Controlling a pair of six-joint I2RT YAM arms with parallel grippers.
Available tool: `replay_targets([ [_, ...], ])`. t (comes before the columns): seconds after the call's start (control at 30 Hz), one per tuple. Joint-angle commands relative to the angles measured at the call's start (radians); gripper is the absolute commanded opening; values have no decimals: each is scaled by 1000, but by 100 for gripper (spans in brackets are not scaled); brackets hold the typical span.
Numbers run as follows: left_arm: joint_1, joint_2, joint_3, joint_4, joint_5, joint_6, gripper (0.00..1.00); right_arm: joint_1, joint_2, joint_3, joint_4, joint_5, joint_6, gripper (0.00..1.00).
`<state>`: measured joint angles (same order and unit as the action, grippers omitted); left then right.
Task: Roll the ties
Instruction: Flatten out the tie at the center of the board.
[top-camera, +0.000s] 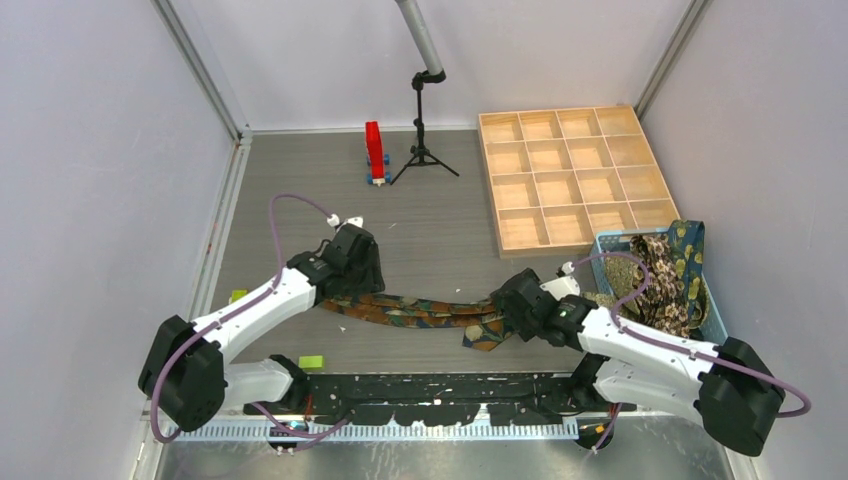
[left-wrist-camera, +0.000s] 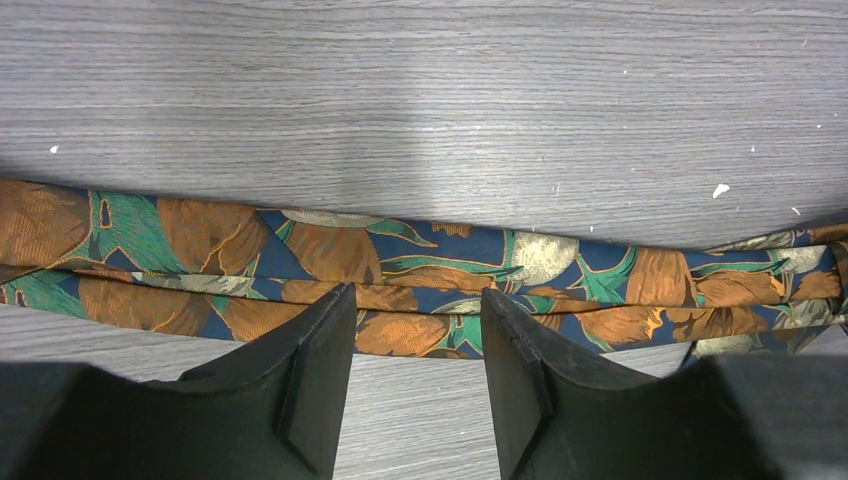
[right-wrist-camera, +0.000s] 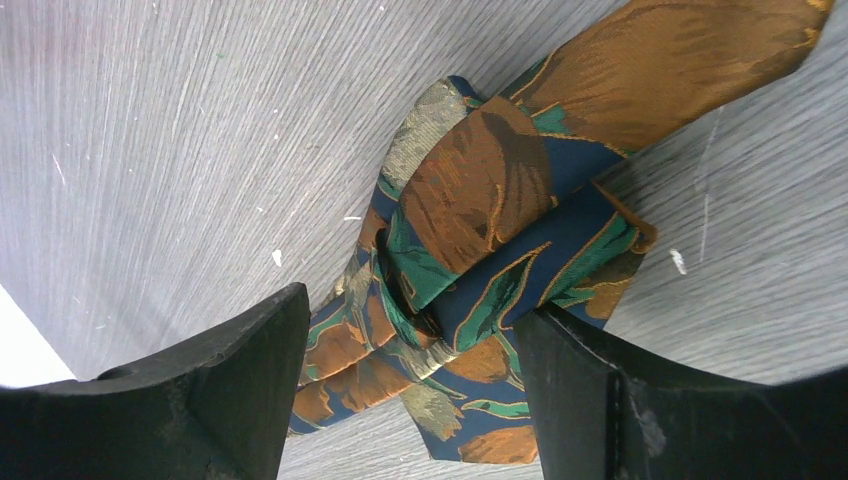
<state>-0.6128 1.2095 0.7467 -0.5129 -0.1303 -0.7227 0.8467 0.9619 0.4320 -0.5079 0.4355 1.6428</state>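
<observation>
Your left end effector (left-wrist-camera: 415, 300) hangs half open, tips at the near edge of the orange-and-navy tie (left-wrist-camera: 560, 275), gripping nothing. Your right end effector (right-wrist-camera: 412, 305) is spread wide around the tie's loosely folded end, not clamping it. The tie lies stretched across the tabletop (top-camera: 440, 215) between both arms.

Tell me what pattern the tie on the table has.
Navy with orange-brown, green and cream leaf shapes, seen best in the left wrist view of the tie.

Tie (top-camera: 420, 310) end seems hidden beneath the left end effector (top-camera: 352, 285).
</observation>
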Motion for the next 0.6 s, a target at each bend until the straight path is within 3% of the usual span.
replay_targets([
  [0.0,1,-25,-16,34,2,20,51,-4,24,20,71,8,16,77],
  [0.07,1,-26,-20,38,3,21,51,-4,22,16,69,15,14,73],
  [0.27,5,-21,-36,53,9,23,51,-3,43,6,92,104,-50,47],
  [0.47,5,-37,-39,39,14,26,50,-2,133,96,55,160,-172,10],
  [0.57,4,-57,-44,27,6,28,50,40,134,182,-9,239,-226,1],
])
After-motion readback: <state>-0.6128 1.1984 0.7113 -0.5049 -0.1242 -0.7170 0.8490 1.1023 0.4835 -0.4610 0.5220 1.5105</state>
